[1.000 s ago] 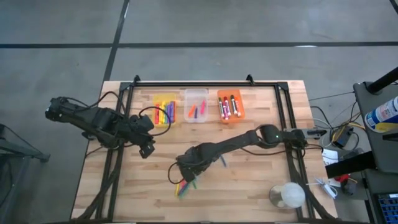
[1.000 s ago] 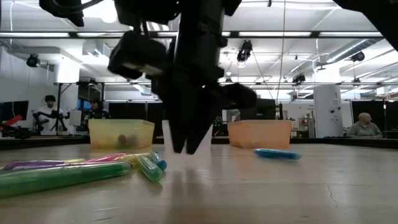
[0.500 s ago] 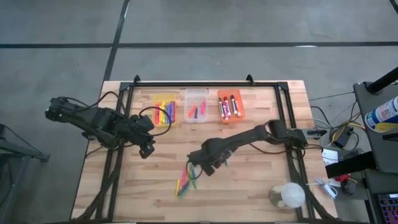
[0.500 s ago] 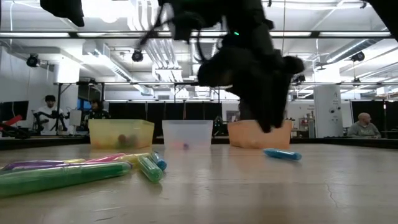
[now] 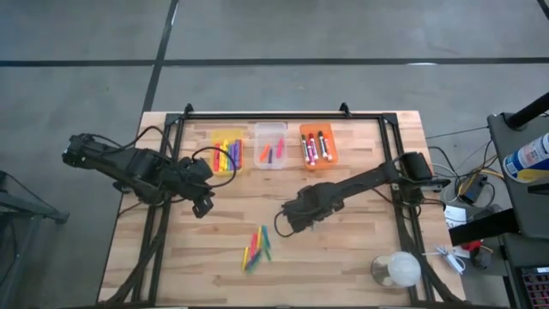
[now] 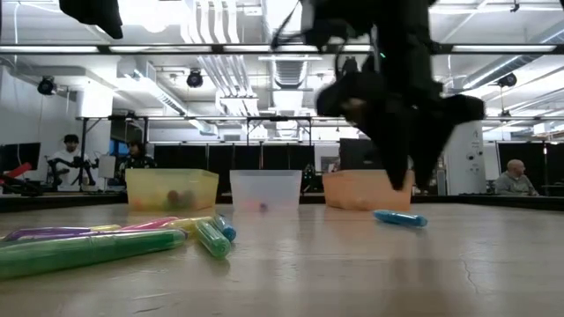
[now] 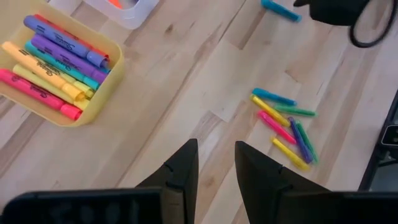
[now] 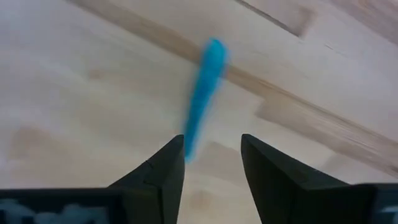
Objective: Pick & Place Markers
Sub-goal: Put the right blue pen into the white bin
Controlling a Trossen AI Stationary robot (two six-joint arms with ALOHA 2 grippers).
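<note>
A single blue marker (image 8: 202,93) lies flat on the table just ahead of my right gripper (image 8: 211,155), which is open and hangs above it. The low view shows that marker (image 6: 399,217) under the raised right gripper (image 6: 404,176); in the high view the right gripper (image 5: 292,219) hides it. Several loose markers (image 5: 257,247) lie in a cluster toward the near edge, also seen as the cluster (image 7: 286,127) in the left wrist view. My left gripper (image 5: 204,209) waits open at the left, near the yellow bin (image 5: 226,150), which holds several markers (image 7: 53,65).
A clear bin (image 5: 270,146) and an orange bin (image 5: 318,146) holding markers stand beside the yellow one along the far edge. A white round object (image 5: 396,270) sits at the near right corner. Black frame rails (image 5: 399,154) border the table. People (image 6: 69,158) sit far behind.
My right gripper has moved from over the marker cluster toward the table's right, rising a little, and now hangs over the single blue marker. The cluster stays where it was and is no longer covered in the high view.
</note>
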